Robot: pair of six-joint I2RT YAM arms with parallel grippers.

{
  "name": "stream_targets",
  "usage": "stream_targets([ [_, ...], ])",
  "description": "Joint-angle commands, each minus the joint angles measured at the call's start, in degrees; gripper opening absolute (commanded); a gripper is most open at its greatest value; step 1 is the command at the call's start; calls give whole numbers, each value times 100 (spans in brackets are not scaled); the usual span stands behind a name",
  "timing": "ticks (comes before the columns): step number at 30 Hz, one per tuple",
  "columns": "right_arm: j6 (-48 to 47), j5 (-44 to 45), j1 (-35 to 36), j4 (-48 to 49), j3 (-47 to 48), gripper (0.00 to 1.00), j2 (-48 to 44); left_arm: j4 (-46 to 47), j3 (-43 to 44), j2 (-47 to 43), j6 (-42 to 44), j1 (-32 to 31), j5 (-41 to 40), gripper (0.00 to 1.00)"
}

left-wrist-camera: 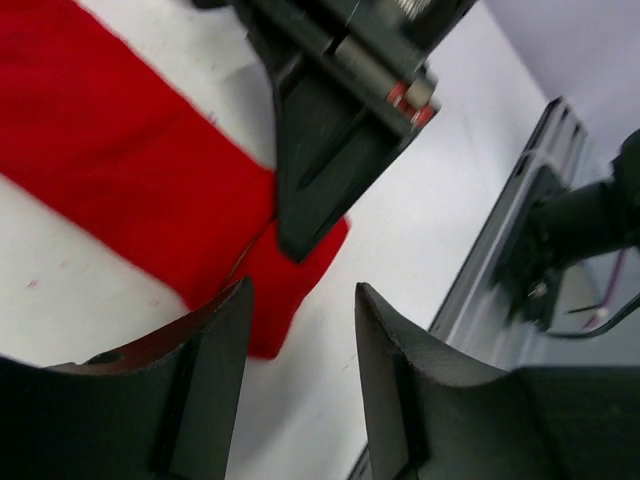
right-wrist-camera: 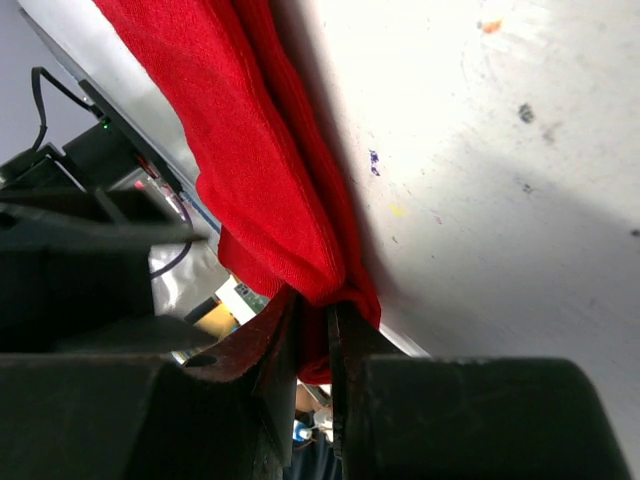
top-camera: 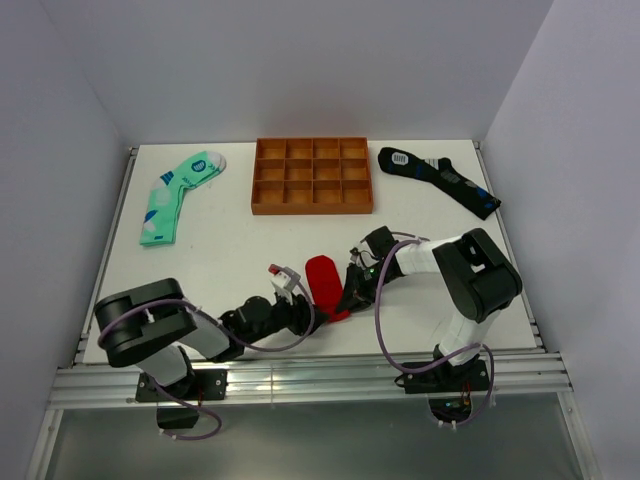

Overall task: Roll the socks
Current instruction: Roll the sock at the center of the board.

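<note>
Right claw (right-wrist-camera: 312, 308): fingers drawn nearly together, pinching a fold of the red sock (top-camera: 322, 278) between them.
Left claw (left-wrist-camera: 302, 295): fingers parted with a clear gap and nothing in it; the red sock's end lies just beyond the tips.
Red sock: on the worktop (top-camera: 230, 260) at the middle of its width, near the front edge, lying between the two claws.
Tray (top-camera: 312, 207): orange, at the middle of the back edge, divided into twelve cells in three rows of four; only the orange floor shows in each cell.
Green sock (top-camera: 175, 198): flat near the back-left corner, one end towards the back edge and the other slanting towards the left edge.
Dark sock (top-camera: 445, 178): flat near the back-right corner, slanting towards the right edge.
Open room: bare worktop runs between the tray and the claws, and along the left side forward of the green sock; both claws sit near the front edge.
Writing: each of the two far socks carries a pale patch at its back end, too small to read.
</note>
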Motion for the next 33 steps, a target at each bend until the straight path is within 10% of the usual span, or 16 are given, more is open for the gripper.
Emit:
stream_targets([
  [1, 401, 1560, -71, -721, -448, 0, 392, -1042, 459, -444, -939, 40, -45, 50],
  [20, 1683, 1384, 245, 817, -1011, 0, 128, -3706, 450, -1798, -2329, 32, -694, 58],
  [33, 1702, 1296, 289, 721, -949, 0, 173, -3364, 432, -1096, -3233, 32, -922, 64],
])
